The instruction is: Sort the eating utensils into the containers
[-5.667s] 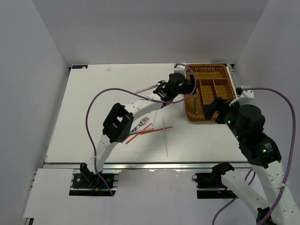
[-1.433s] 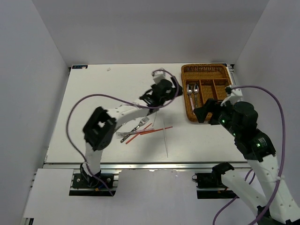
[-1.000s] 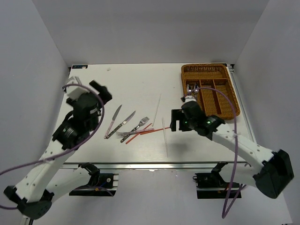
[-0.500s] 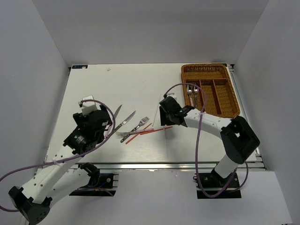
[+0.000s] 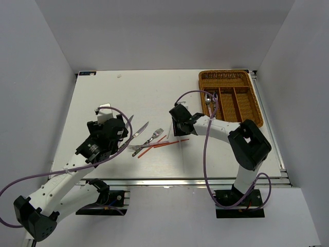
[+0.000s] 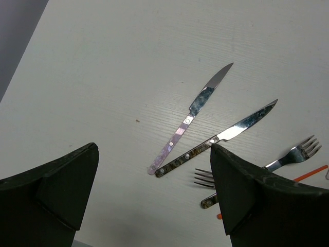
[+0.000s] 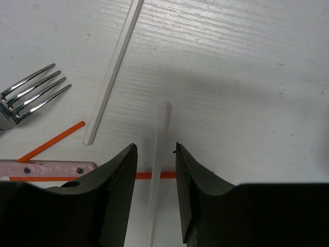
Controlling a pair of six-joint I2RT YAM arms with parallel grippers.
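Observation:
My right gripper (image 7: 156, 146) is low over the table with its jaws astride one white chopstick (image 7: 158, 134); a gap shows on each side, so nothing is gripped. A second white chopstick (image 7: 115, 62) lies to its left, and a red chopstick (image 7: 54, 140) crosses beneath. In the top view the right gripper (image 5: 181, 128) is left of the wicker tray (image 5: 247, 100), which holds two spoons (image 5: 210, 100). My left gripper (image 6: 153, 150) hangs wide open above a pink-handled knife (image 6: 187, 121) and a dark-handled knife (image 6: 221, 136). Forks (image 5: 153, 137) lie beside the red chopsticks (image 5: 167, 144).
The cutlery lies bunched in the middle of the white table (image 5: 103, 98). The tray stands in the back right corner, close to the table's right edge. White walls close in the back and both sides. A purple cable (image 5: 205, 154) loops over the table by the right arm.
My right gripper has moved left onto the white chopstick and its jaws have narrowed around it. The left arm has swung left from beside the tray toward the knives, still wide open.

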